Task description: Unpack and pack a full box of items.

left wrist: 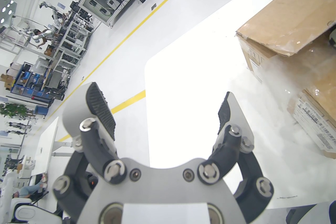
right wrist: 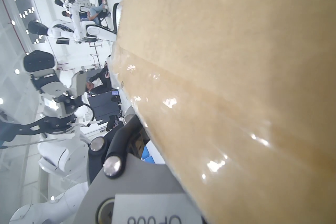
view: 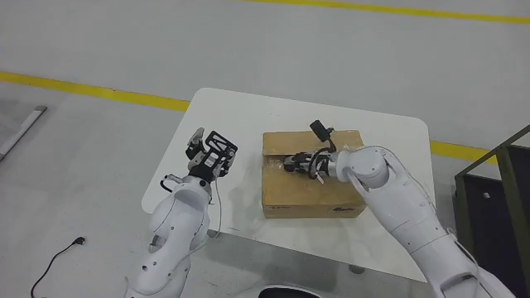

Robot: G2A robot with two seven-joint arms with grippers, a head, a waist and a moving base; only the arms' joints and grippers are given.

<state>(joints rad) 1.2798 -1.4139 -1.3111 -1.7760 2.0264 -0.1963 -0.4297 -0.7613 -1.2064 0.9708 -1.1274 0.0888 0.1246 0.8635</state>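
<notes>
The box [view: 290, 192] [left wrist: 288, 12] [right wrist: 223, 51] is plain brown cardboard, resting flat on its base about the middle of the white table [view: 240, 124] [left wrist: 189, 83], its top flaps folded down. Glossy clear tape [right wrist: 199, 114] [left wrist: 312, 51] runs along the seam across its top, and one flap edge near a corner looks ragged and slightly lifted. A white label [left wrist: 315, 125] with barcodes is stuck low on one side wall.
</notes>
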